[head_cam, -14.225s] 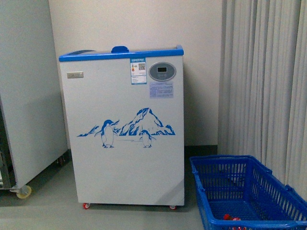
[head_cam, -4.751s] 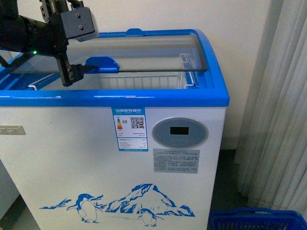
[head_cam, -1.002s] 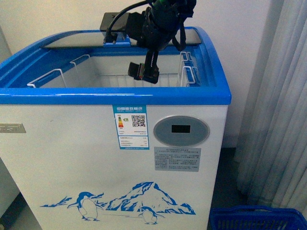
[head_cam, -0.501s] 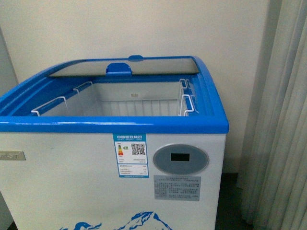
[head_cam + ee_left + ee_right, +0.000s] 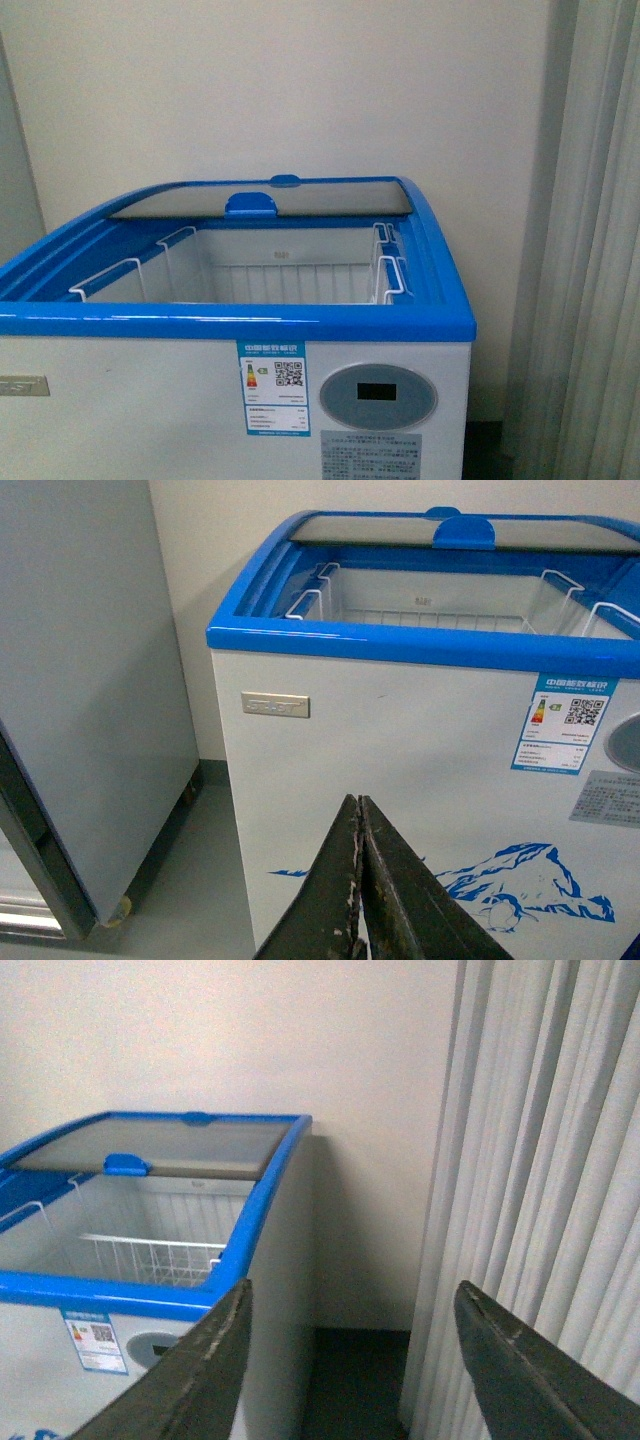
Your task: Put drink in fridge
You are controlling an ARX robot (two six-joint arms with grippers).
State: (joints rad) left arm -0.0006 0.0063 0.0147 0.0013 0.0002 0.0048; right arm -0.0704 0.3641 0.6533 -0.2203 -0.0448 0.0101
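- A plain cream wall (image 5: 300, 90) fills the background, with pale pleated curtains (image 5: 590, 250) hanging at 3 o'clock in the front view.
- The fridge (image 5: 150, 400), a white chest with a blue rim, stands against that wall at 6 o'clock, lower centre of the front view.
- Its glass lid (image 5: 270, 197) is slid to the back, so the top is open onto white wire baskets (image 5: 290, 280).
- The drink shows in none of the views.
- A grey-white cabinet (image 5: 80, 680) stands beside the fridge, at 9 o'clock in the left wrist view.
- The left gripper (image 5: 359, 880) has its dark fingers pressed together, holding nothing.
- The right gripper (image 5: 350, 1360) has its fingers spread wide apart, empty.
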